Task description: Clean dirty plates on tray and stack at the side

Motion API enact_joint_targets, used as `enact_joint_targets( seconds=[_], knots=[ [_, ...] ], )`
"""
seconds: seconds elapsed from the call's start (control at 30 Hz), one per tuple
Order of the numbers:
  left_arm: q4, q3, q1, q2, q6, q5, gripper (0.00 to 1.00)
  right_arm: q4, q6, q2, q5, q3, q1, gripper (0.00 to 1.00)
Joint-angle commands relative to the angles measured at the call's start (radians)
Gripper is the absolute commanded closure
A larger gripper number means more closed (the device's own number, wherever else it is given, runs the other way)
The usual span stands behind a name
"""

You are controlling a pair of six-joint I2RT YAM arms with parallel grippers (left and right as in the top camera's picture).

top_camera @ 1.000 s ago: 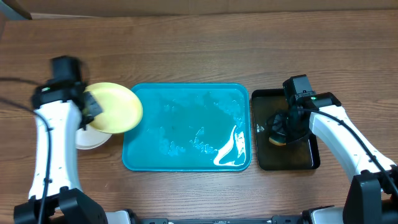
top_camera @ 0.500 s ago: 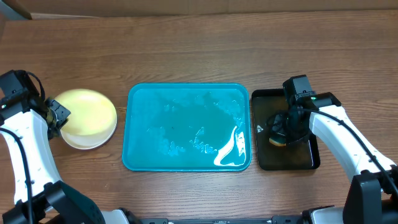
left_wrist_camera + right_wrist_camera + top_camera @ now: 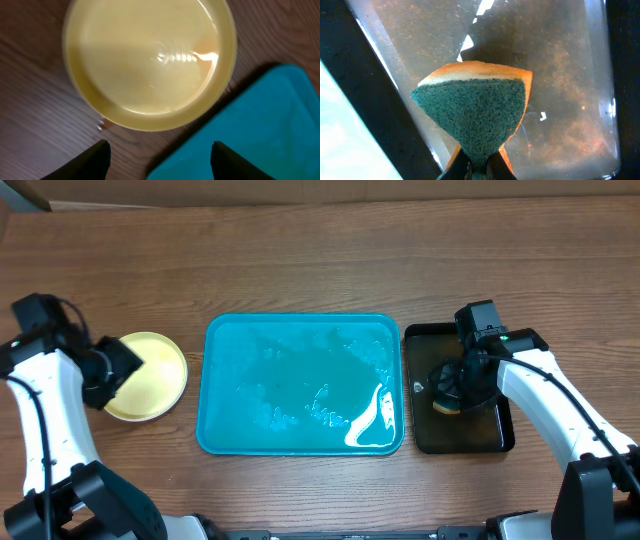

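Overhead: tray lies mid-tabletop, its floor glossy and wet; yellow-green plate sits just beside the tray's left edge; left pincer hovers over the plate's left rim; right pincer is low in the black tray by the tray's right edge.

Left wrist: left pincer spread, holding nothing; plate beneath it; tray corner alongside.

Right wrist: right pincer pressed together, pinching a green-and-orange sponge above the black tray's wet floor.
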Motion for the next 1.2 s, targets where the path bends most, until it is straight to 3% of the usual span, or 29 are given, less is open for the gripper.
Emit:
enact_joint_targets(
  seconds=[0.0, 0.4, 0.6, 0.77, 0.9, 1.0, 1.17],
  knots=[
    [-0.035, -0.011, -0.093, 0.006, 0.117, 0.176, 0.34, 0.018, -0.094, -0.003, -0.034, 0.017, 0.002, 0.96],
    [-0.071, -0.011, -0.456, 0.006, 0.191, 0.167, 0.32, 0.153, -0.163, 0.000, -0.084, 0.014, 0.003, 0.96],
    [-0.058, -0.011, -0.567, 0.006, 0.190, 0.166, 0.32, 0.314, -0.161, 0.001, -0.084, -0.176, 0.003, 0.96],
    [-0.058, -0.011, -0.587, 0.006, 0.190, 0.167, 0.30, 0.457, -0.158, 0.001, -0.084, -0.305, 0.003, 0.86],
    [-0.064, -0.011, -0.587, 0.006, 0.190, 0.167, 0.31, 0.444, -0.158, 0.000, -0.085, -0.290, 0.003, 0.95],
    [-0.066, -0.011, -0.587, 0.006, 0.190, 0.167, 0.31, 0.389, -0.158, -0.003, -0.100, -0.235, 0.003, 0.96],
    [-0.068, -0.011, -0.587, 0.006, 0.190, 0.167, 0.32, 0.159, -0.158, -0.019, -0.102, 0.008, -0.011, 0.96]
  ],
)
